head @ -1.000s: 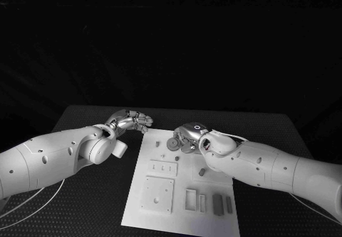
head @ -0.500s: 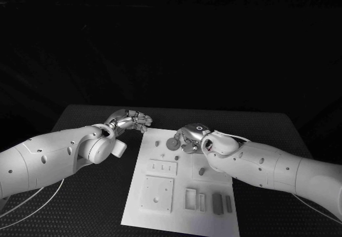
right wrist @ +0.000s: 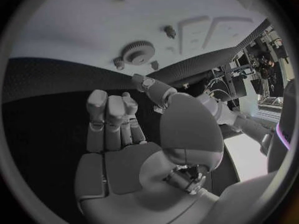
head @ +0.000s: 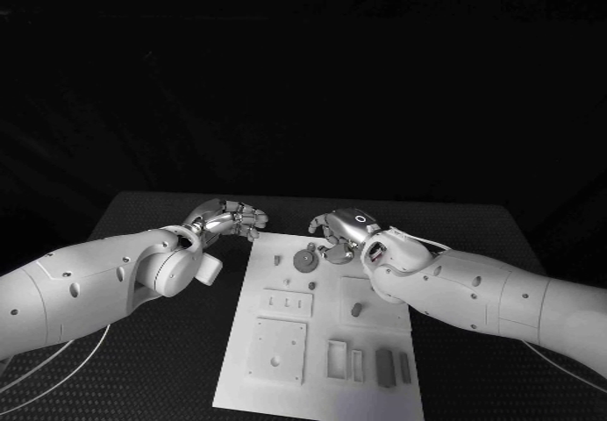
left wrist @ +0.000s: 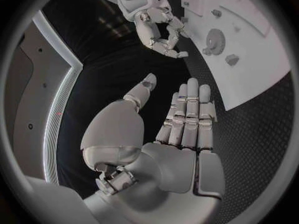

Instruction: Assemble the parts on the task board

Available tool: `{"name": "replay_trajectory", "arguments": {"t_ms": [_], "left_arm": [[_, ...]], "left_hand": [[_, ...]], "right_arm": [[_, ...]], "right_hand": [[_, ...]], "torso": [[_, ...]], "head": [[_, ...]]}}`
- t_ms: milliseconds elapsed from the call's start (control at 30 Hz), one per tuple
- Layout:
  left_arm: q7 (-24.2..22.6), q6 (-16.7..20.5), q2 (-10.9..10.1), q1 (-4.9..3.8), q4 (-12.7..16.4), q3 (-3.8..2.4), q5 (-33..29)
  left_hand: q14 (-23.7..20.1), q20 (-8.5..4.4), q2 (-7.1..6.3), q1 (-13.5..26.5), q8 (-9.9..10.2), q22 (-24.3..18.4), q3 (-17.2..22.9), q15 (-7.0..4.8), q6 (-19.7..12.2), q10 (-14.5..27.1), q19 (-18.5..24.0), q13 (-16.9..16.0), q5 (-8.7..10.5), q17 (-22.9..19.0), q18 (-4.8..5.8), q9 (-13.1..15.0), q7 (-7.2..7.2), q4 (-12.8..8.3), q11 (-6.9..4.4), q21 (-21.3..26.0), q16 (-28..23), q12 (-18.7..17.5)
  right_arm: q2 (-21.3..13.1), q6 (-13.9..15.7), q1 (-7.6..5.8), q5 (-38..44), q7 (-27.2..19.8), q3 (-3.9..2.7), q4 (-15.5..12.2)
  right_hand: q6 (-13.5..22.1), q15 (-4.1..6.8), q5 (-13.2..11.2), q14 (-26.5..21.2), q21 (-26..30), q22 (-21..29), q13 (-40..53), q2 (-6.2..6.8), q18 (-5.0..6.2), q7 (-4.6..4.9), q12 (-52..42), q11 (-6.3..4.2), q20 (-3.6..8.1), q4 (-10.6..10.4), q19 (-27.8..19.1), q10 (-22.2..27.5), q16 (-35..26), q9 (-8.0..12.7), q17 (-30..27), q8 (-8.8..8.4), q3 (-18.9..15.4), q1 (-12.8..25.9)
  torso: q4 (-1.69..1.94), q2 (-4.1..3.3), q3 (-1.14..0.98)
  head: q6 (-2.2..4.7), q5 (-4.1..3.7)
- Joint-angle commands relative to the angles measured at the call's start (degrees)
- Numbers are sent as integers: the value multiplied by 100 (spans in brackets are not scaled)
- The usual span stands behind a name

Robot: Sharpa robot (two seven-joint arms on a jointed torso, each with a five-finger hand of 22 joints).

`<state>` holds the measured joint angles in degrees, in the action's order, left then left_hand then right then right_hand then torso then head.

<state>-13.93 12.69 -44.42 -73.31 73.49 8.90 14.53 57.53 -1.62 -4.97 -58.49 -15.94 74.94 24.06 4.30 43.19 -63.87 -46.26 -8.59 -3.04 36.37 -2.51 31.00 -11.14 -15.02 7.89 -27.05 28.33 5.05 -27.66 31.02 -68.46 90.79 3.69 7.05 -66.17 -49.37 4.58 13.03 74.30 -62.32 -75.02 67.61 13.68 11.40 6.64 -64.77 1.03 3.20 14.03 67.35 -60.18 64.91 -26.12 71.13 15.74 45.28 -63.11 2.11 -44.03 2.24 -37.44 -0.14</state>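
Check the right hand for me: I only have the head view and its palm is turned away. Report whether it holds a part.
Observer: In the right wrist view the right hand holds nothing; its palm is bare.
Operator: Place the gear against that hand.
Observer: The gear lies flat on the task board, beyond the fingertips and apart from them.
Operator: Now the left hand.
Observer: The left wrist view shows the left hand with a bare palm, its fingers straight, side by side.

black table (head: 152,351), thin white cables (head: 63,355)
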Motion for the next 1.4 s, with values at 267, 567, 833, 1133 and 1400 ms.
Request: {"name": "replay_trajectory", "arguments": {"t_ms": [267, 567, 833, 1133, 1400], "left_arm": [[-97, 38, -30, -3, -24, -5, 3], [-133, -3, -5, -3, -38, -5, 3], [-134, -7, -14, -2, -31, -4, 3], [-112, -86, -8, -2, -18, -4, 3], [-129, -108, 6, 2, -34, -4, 3]], "left_hand": [[0, 17, 6, 50, -5, 55, 4, -4, 14, -67, 26, -30, 4, 9, -118, 30, -50, 17, 10, 21, -40, 6], [12, 15, 19, 40, -38, 58, 12, -8, 83, -235, 20, -86, 5, 23, -119, 63, -21, 5, -45, 19, -48, 90], [22, 14, 9, 28, -71, 61, 3, -9, 165, -398, 16, -148, 6, 38, -118, 94, 14, -35, -121, 18, -58, 173], [18, 14, -23, 24, -45, 62, -8, -8, 130, -344, 15, -145, 8, 43, -118, 92, 0, -61, -100, 18, -67, 140], [4, 20, -80, 62, -10, 60, -41, 0, 73, -269, 27, -137, 10, 46, -115, 88, -27, -68, -64, 27, -83, 95]], "right_arm": [[-703, -128, -190, -1356, -868, -193, -257], [-1389, -556, -249, -2094, -1364, -274, -450], [-1647, -801, -134, -2306, -1421, -271, -287], [-1706, -708, 179, -2137, -1419, -268, 5], [-1641, -731, 369, -2187, -1435, -268, 215]], "right_hand": [[-143, -1, -402, 2, 28, -53, -15, 169, 360, 150, -2, 65, 14, -245, 34, 89, -60, 27, 2, -9, -174, 125], [-97, -67, -292, -116, 47, -96, 26, 100, 360, 215, -27, 131, -13, -186, -114, 245, -76, 45, 32, -19, -510, 164], [-59, -82, -201, -190, 56, -104, 31, 84, 360, 229, -33, 146, -44, -141, -212, 318, -85, 54, 48, -27, -768, 225], [52, -102, -98, -245, 61, -100, 26, 82, 360, 250, -34, 166, -58, -110, -279, 376, -87, 81, 58, -75, -962, 255], [179, -116, -96, -274, 76, -93, 17, 90, 360, 264, -30, 180, -65, -133, -306, 410, -95, 110, 56, -133, -1026, 269]], "torso": [[-55, 10, -22], [-154, 20, -103], [-208, 12, -173], [-207, 1, -177], [-194, 9, -175]], "head": [[58, -6], [106, 60], [97, 77], [108, 59], [62, 48]]}}
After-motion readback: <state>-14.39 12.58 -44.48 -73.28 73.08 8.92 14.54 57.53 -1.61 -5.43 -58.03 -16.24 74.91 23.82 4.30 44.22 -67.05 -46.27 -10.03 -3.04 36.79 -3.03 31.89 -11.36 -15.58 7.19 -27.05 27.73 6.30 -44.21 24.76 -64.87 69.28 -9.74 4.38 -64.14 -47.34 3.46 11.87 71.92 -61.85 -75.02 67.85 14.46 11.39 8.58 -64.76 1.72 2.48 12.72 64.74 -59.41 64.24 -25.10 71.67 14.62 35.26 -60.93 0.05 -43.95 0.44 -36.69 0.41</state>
